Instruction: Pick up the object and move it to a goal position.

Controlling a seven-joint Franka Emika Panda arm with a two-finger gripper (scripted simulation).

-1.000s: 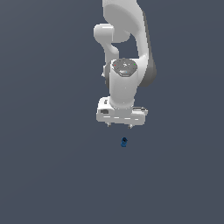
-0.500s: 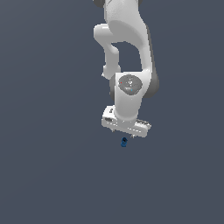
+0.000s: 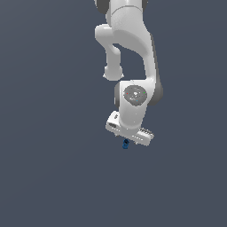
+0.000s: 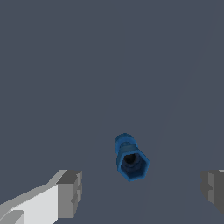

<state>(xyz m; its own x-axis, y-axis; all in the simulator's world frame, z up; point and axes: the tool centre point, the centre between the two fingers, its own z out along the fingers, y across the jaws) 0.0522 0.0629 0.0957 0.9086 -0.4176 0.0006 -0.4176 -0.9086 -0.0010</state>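
The tiny, likely light and rigid blue object [image 4: 130, 158] lies between the gripper [image 4: 142, 192]'s wide-open jaws, best pinched at its narrow middle.

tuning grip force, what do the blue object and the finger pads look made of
Object: looks like hard plastic or painted metal, flat matte blue, faceted hexagonal end with a dark hole; the render leaves it open. Finger pads: grey, matte, ridged blocks, possibly rubber, on a smooth white body. The gripper is open with the object between its fingers, untouched.

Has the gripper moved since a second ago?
Yes. The gripper has come down toward the blue object, which stayed put; it is now just above it, jaws open.
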